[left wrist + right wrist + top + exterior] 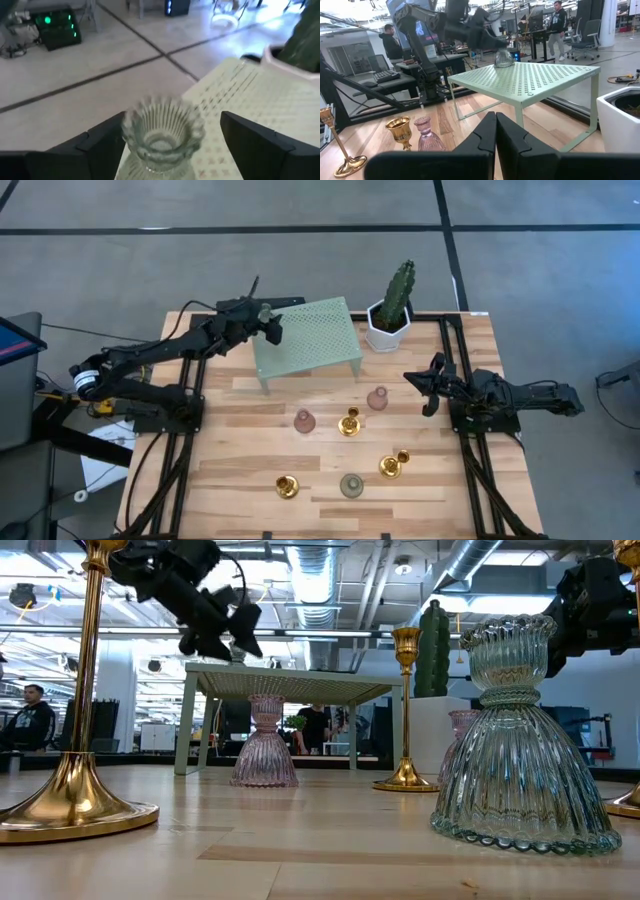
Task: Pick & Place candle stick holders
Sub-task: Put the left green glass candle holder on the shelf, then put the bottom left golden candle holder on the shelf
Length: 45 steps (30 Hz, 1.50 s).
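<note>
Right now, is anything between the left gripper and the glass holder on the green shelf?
No. The left gripper is open with a finger on each side of the grey-green holder, which stands at a corner of the green shelf. Nothing visible sits between them.

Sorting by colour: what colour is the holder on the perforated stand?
Clear grey-green ribbed glass holder; left wrist view.

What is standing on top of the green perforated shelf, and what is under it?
On the green perforated shelf, at its corner, stands one grey-green candle holder, with the open left gripper around it. From above, the shelf covers the table under it; the low view shows nothing there.
</note>
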Motion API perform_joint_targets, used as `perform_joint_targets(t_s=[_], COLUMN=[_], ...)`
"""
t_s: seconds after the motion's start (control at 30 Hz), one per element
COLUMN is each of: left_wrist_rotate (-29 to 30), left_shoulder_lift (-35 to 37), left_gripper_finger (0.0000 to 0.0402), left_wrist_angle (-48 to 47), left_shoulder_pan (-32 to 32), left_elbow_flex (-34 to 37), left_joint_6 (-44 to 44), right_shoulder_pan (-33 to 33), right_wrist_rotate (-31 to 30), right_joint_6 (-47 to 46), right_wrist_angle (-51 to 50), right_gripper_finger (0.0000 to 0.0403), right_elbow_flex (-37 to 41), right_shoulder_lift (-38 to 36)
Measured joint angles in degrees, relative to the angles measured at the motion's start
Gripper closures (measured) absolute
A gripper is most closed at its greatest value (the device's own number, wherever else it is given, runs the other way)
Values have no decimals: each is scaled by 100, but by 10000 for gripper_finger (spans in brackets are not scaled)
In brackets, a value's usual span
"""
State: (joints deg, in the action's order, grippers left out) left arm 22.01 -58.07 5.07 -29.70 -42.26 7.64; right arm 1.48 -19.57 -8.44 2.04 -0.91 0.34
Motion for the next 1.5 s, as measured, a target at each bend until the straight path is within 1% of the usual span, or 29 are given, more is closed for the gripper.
perform_joint_targets(t_s=[0.07,0.17,0.27,0.37,0.43,0.57,0.63,0.73,0.9,0.97,1.03,1.1,1.2,1.27,1.5], left_wrist_rotate=[2,-1,-135,-408,-464,-376,-434,-1004,-2522,-3011,-3355,-3554,-3555,-3489,-3349], left_shoulder_lift=[205,579,1008,1426,1684,2136,2304,2480,2489,2431,2373,2313,2239,2241,2309], left_gripper_finger=[86,90,95,99,103,111,116,121,132,138,147,160,188,212,297], left_wrist_angle=[-8,-302,-1018,-1757,-2157,-2553,-2753,-2960,-3122,-3121,-3124,-3124,-3105,-3074,-2935], left_shoulder_pan=[79,261,518,844,1043,1299,1399,1533,1710,1775,1831,1923,2207,2472,3559], left_elbow_flex=[-2,-2,-2,-2,-2,-2,-2,-3,-2,-4,-4,-4,20,120,525], left_joint_6=[-5,-11,32,152,157,160,187,296,295,229,157,160,-11,-260,-352], right_shoulder_pan=[0,0,-2,0,-2,-2,0,0,0,0,0,0,0,0,0], right_wrist_rotate=[0,1,0,0,-1,-1,0,4,5,4,4,4,6,8,13], right_joint_6=[-1,0,2,0,2,-1,-3,-3,-3,-3,-3,-3,-18,-20,-20], right_wrist_angle=[0,0,0,0,0,0,0,0,2,2,7,7,7,7,10], right_gripper_finger=[403,403,403,403,403,403,403,403,403,403,403,403,403,403,403], right_elbow_flex=[0,0,0,0,0,0,0,0,0,2,2,2,2,2,2], right_shoulder_lift=[1,2,1,0,1,2,2,2,2,2,0,1,0,2,1])
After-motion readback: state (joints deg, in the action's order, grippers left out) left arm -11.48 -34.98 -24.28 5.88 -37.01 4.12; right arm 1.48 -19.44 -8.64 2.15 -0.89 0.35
